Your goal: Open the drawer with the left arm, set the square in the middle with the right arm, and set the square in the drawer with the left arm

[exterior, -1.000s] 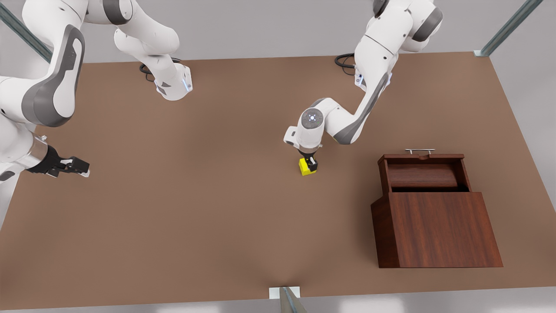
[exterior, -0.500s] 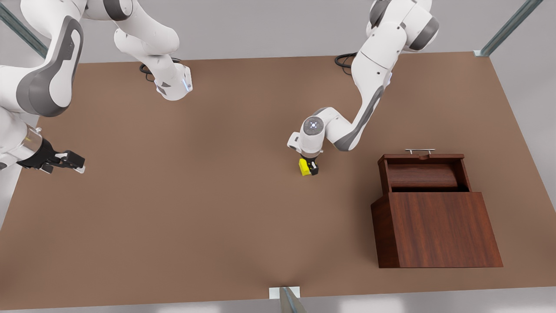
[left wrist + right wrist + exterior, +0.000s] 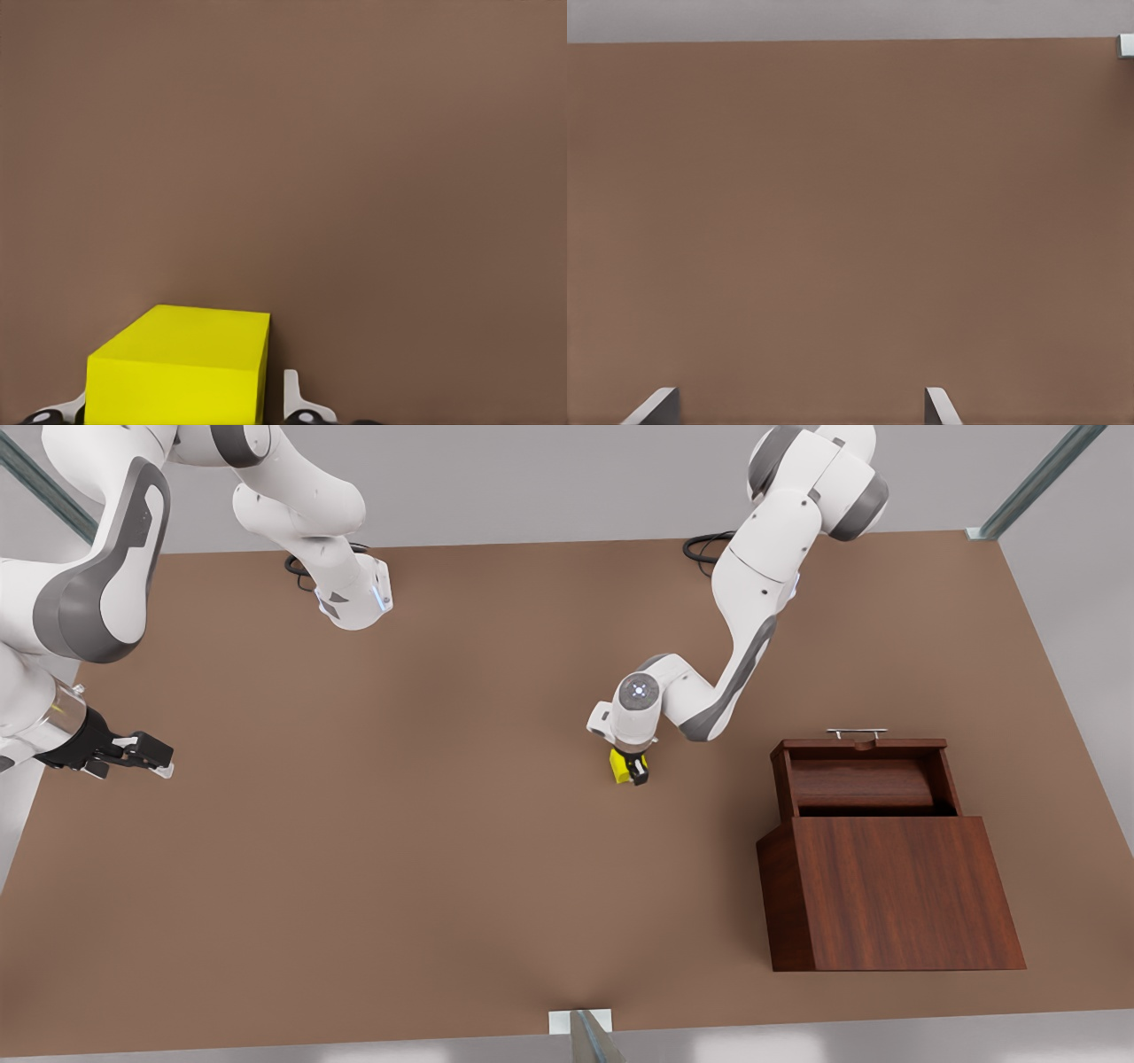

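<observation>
Yellow is the little square (image 3: pixel 622 766), and the left end effector (image 3: pixel 633 771) has come down on it. Its black fingers (image 3: pixel 639 769) sit on two sides of the square, close to it. In the left wrist view the square (image 3: pixel 182 367) fills most of the space between the two light finger tips (image 3: pixel 292 394), and the right tip stands a little clear of its side. The square rests on the brown counter (image 3: pixel 443 824), near the middle of it.

White and grey, the left arm (image 3: pixel 753 584) bends down to the square from the far side of the counter, on the front view's right.

Next to it, well apart from the square on the front view's right, stands the dark red-brown wooden cabinet (image 3: pixel 895 895). Its drawer (image 3: pixel 864 775) is pulled out on the far side. A thin silver handle (image 3: pixel 857 732) sits on the drawer's far edge.

Far off on the front view's left, the right end effector (image 3: pixel 164 763) waits above the edge of the counter, holding nothing. In the right wrist view its two finger tips (image 3: pixel 656 407) are spread wide apart over the bare counter (image 3: pixel 850 221). The right arm (image 3: pixel 97 593) reaches in from that side.
</observation>
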Controlling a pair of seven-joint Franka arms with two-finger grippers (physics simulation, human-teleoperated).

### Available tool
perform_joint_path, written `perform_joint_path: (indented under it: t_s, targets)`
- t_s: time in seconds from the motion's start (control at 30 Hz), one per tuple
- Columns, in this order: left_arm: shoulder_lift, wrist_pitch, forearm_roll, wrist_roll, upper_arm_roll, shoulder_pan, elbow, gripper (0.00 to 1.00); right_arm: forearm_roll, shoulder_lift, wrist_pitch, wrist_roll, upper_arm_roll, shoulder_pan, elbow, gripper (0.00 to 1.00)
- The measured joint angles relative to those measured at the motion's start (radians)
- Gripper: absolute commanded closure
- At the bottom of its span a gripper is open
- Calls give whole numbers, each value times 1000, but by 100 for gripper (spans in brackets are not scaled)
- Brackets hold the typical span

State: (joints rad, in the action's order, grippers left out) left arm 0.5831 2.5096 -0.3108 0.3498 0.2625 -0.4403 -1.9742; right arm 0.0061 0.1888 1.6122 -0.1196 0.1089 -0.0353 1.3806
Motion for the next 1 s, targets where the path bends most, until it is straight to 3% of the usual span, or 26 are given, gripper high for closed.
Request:
perform_joint_path:
  t_s: [0.53, 0.87, 1.0]
  targets:
    - [-14, -4, -8, -32, 0, -3, 3, 33, 3, 2, 2, 1, 0, 2, 0, 0]
    - [-354, -384, 12, -41, -28, 5, 36, 31, 2, 1, 0, 1, 0, 3, 0, 0]
    - [-421, -522, 94, 236, -177, 5, 108, 30, 2, 2, 2, 0, 0, 3, 0, 0]
